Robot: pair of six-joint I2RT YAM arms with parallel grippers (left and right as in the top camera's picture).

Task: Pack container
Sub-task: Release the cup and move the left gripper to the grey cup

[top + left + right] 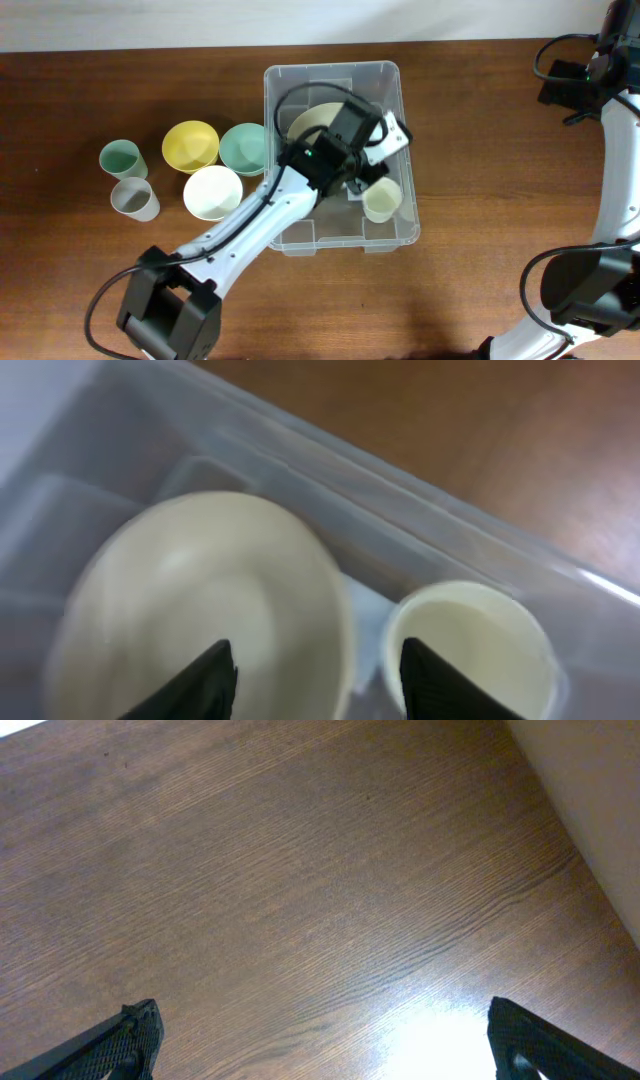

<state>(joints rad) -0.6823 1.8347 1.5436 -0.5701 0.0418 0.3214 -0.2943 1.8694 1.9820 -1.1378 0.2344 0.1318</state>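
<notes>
The clear container point(385, 80) stands mid-table. My left arm reaches into it. Inside lie a cream bowl point(200, 600), also partly seen from overhead point(308, 122), and a small cream cup point(470, 640) near the container's front right corner point(382, 200). My left gripper point(320, 685) is open just above them. One finger hangs over the bowl's inside and the other over the cup, and the bowl's rim lies in the gap between them, untouched. My right gripper point(320, 1045) is wide open over bare wood at the far right, holding nothing.
Left of the container stand a yellow bowl point(190, 145), a green bowl point(243, 148), a cream bowl point(212, 192), a green cup point(121, 158) and a grey cup point(134, 198). The right arm point(600, 70) is by the table's right edge.
</notes>
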